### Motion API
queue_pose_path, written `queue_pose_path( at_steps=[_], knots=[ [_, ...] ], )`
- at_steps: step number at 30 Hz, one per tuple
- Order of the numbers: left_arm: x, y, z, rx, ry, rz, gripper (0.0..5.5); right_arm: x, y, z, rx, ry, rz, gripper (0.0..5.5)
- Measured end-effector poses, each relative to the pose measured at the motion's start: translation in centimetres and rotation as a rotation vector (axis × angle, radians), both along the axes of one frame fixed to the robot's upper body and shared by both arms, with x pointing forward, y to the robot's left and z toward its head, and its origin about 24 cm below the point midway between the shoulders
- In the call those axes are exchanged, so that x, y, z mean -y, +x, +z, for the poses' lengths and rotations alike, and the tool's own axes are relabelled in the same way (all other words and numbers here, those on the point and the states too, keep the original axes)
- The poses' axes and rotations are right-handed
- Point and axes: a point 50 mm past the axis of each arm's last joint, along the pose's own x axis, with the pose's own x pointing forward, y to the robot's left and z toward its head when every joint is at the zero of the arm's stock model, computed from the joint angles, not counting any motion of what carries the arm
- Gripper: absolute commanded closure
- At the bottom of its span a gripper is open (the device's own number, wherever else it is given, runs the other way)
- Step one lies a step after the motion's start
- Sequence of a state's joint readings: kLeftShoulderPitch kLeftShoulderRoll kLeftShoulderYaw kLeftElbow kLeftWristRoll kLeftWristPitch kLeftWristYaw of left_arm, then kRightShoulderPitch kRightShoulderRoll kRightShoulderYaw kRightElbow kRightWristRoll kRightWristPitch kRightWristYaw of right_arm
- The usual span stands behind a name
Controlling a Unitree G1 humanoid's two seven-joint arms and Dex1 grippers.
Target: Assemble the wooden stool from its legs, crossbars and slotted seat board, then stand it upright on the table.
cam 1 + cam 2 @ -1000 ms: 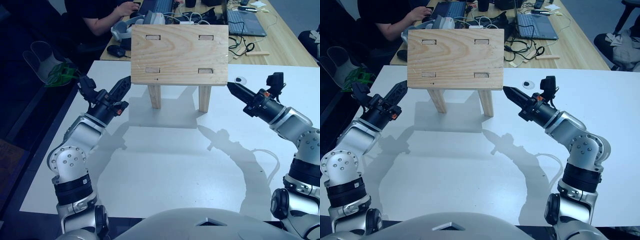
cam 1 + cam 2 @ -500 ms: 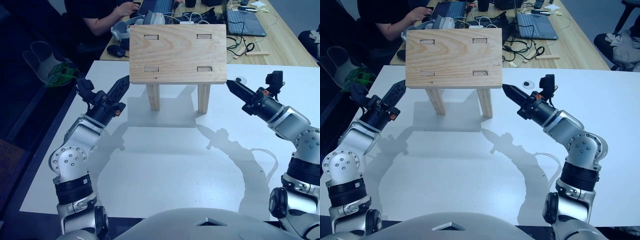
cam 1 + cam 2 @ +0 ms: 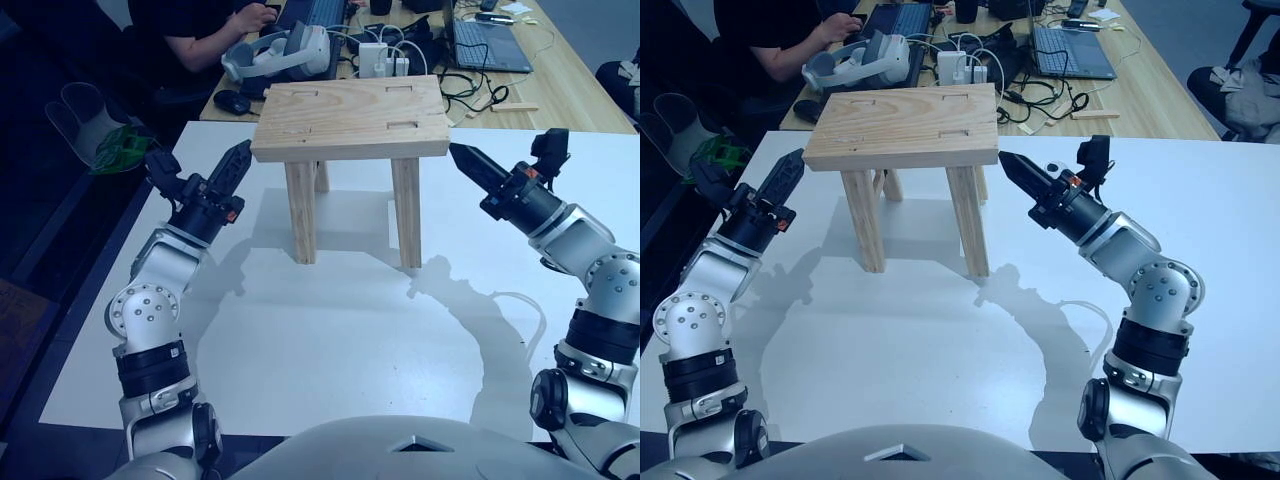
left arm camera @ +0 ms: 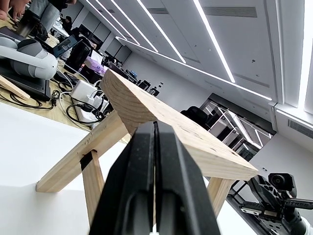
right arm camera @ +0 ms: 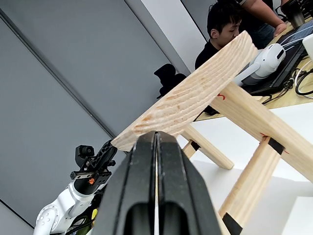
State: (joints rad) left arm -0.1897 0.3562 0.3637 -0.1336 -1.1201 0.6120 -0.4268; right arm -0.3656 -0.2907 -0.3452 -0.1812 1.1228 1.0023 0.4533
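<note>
The wooden stool stands upright on the white table (image 3: 330,340), its slotted seat board (image 3: 348,118) level on top and two front legs (image 3: 302,212) (image 3: 406,212) planted on the surface. My left gripper (image 3: 241,154) is shut, its tip right at the seat's left end. Shut as well, my right gripper (image 3: 457,154) has its tip at the seat's right end. I cannot tell whether either tip touches the wood. The left wrist view shows its shut fingers (image 4: 155,126) pointing at the seat's edge (image 4: 205,152). The right wrist view shows the same from the other side (image 5: 156,135), with the seat (image 5: 195,93) just ahead.
Behind the table stands a wooden desk (image 3: 560,80) with laptops, a headset (image 3: 275,55), cables and a seated person. A green object (image 3: 120,150) lies beyond the table's left edge. A thin curved shadow (image 3: 520,305) lies on the table near my right arm.
The stool has swung from tilted, with its seat facing me, to upright on its legs. Both grippers stayed at the seat's ends and shifted slightly up and to the left.
</note>
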Motion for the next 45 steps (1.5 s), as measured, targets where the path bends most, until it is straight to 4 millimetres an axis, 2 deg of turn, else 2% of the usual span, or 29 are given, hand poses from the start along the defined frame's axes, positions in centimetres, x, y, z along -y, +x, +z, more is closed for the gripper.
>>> queue_pose_path(
  at_steps=[8, 11, 13, 17, 19, 21, 23, 25, 28, 31, 34, 35, 36, 37, 39, 40, 43, 45],
  knots=[
    [-0.6, 0.6, -0.8, 0.009, 0.032, 0.029, 5.49, -0.3, 0.1, -0.6, -0.004, -0.051, 0.024, 5.5],
    [-0.5, 0.6, -1.9, -0.021, 0.064, 0.02, 5.49, -0.1, 0.3, -2.2, -0.025, -0.128, 0.014, 5.5],
    [0.2, 0.3, -3.4, -0.072, 0.077, -0.019, 5.49, -0.2, 0.1, -4.4, -0.1, -0.201, 0.013, 5.5],
    [-0.7, -0.4, -5.8, -0.162, 0.128, 0.015, 5.49, 1.4, 0.9, -7.1, -0.165, -0.349, -0.138, 5.5],
    [-1.7, -0.4, -7.2, -0.219, 0.213, 0.118, 5.49, 2.3, 1.7, -8.2, -0.208, -0.398, -0.251, 5.5],
    [-3.6, -0.7, -9.8, -0.328, 0.347, 0.321, 5.49, 3.8, 2.6, -9.2, -0.244, -0.437, -0.418, 5.5],
    [-4.6, -1.4, -11.3, -0.363, 0.444, 0.466, 5.49, 4.3, 3.0, -9.6, -0.241, -0.441, -0.505, 5.5],
    [-4.9, -1.7, -11.9, -0.336, 0.522, 0.576, 5.49, 3.6, 3.1, -9.6, -0.177, -0.477, -0.535, 5.5],
    [-5.5, -2.0, -12.8, -0.342, 0.615, 0.67, 5.49, 1.6, 2.5, -9.6, -0.074, -0.548, -0.511, 5.5],
    [-5.9, -0.6, -11.3, -0.292, 0.629, 0.715, 5.49, 0.9, 2.2, -9.9, -0.053, -0.564, -0.575, 5.5],
    [-5.1, 1.7, -7.1, -0.138, 0.61, 0.752, 5.49, 0.5, 2.4, -9.5, 0.008, -0.663, -0.749, 5.5],
    [-4.1, 2.4, -6.1, -0.101, 0.588, 0.748, 5.49, 0.1, 2.6, -9.3, 0.034, -0.693, -0.811, 5.5],
    [-2.1, 3.2, -4.9, -0.056, 0.548, 0.719, 5.49, -0.7, 2.8, -9.1, 0.056, -0.701, -0.878, 5.5],
    [0.0, 3.9, -4.4, -0.036, 0.515, 0.666, 5.49, -1.9, 3.0, -9.0, 0.087, -0.715, -0.898, 5.5],
    [4.1, 4.5, -4.8, -0.034, 0.468, 0.529, 5.49, -5.2, 3.4, -8.9, 0.184, -0.746, -0.889, 5.5],
    [4.5, 4.5, -5.0, -0.043, 0.467, 0.51, 5.49, -6.6, 3.6, -8.8, 0.216, -0.749, -0.884, 5.5],
    [3.5, 5.4, -5.5, -0.078, 0.504, 0.468, 5.49, -8.3, 4.8, -8.6, 0.233, -0.761, -0.936, 5.5],
    [2.4, 7.3, -4.1, -0.066, 0.517, 0.485, 5.49, -10.3, 5.5, -8.2, 0.227, -0.765, -0.96, 5.5]
  ],
)
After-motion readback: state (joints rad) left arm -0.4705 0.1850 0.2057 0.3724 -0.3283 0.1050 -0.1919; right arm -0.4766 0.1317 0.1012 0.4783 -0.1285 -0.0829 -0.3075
